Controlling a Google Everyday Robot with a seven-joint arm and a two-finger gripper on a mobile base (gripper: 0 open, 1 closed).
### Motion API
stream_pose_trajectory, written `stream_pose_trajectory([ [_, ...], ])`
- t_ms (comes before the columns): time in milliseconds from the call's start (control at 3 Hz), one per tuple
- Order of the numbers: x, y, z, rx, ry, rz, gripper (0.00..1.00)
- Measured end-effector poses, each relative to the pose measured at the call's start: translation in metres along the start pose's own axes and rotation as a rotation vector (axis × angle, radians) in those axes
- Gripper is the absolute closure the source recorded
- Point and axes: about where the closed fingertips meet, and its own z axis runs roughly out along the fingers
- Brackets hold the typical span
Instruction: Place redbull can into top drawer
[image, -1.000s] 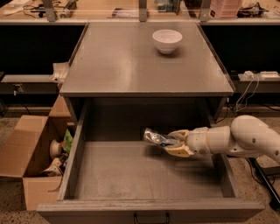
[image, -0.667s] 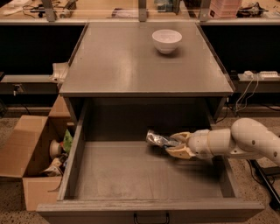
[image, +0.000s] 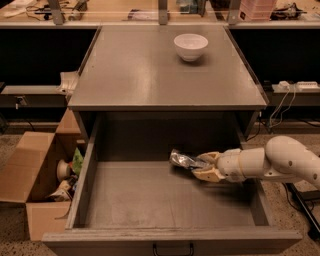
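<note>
My claw (image: 204, 168) is opening at one end of the slim, crinkly silver-and-blue redbull can (image: 183, 160). The tan fingers (image: 209, 175) are at that end and the rest of the can sticks out to the left. Over the last second I have barely moved, drifting only slightly to the right and a shade lower. The can is inside the wide grey box-shaped top drawer (image: 150, 210), over the right part of its flat bottom and towards the back. I cannot tell whether the can's underside already touches the drawer floor. My white arm reaches in over the right side wall.

The small drift tells me the carrying is over and I am settling for the set-down. What's left is to finish letting go and lift clear of the wall. The round white bowl (image: 190, 46) sits untouched on the grey tabletop (image: 150, 75) above. The brown cardboard box (image: 30, 170) stands on the floor to the left.
</note>
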Motion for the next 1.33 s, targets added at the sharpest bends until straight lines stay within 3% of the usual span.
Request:
stream_pose_trajectory([
  [667, -0.008, 0.004, -0.002, 0.004, 0.021, -0.03, 0.17],
  [1000, -0.012, 0.006, -0.004, -0.004, 0.028, -0.045, 0.0],
  [1333, -0.019, 0.008, -0.01, -0.013, 0.024, -0.073, 0.0],
])
